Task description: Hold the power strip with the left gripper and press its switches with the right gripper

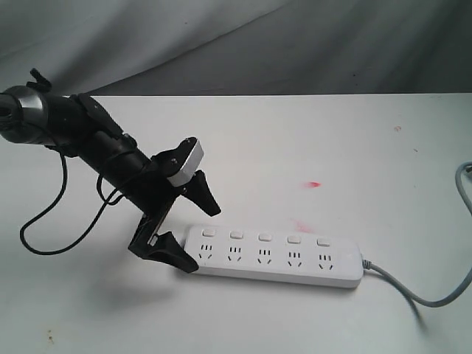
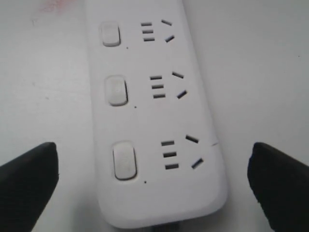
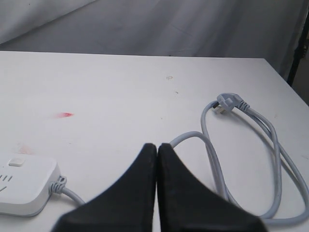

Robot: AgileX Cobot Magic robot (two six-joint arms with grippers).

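**A:** Where is the strip [image 1: 273,254] lying?

**B:** Flat on the table [image 1: 295,147], toward 6 o'clock in the exterior view, with its cord end pointing to 3 o'clock. The left claw [image 1: 203,237] is sitting at the 9 o'clock end. Its fingers are spread wide, 1 along each long side, neither touching (the wrist view is showing gaps on both sides).

**A:** And the right claw [image 3: 157,151]?

**B:** Its fingers are pressed together, out past the cord end, well apart from the switches [image 1: 263,237].

**A:** What is worrying you?

**B:** The left claw is straddling only the rounded tip. Closing there, I judge, risks the strip squirting out or pivoting. Pressing any of the 5 switches before a firm hold risks shoving it sideways.
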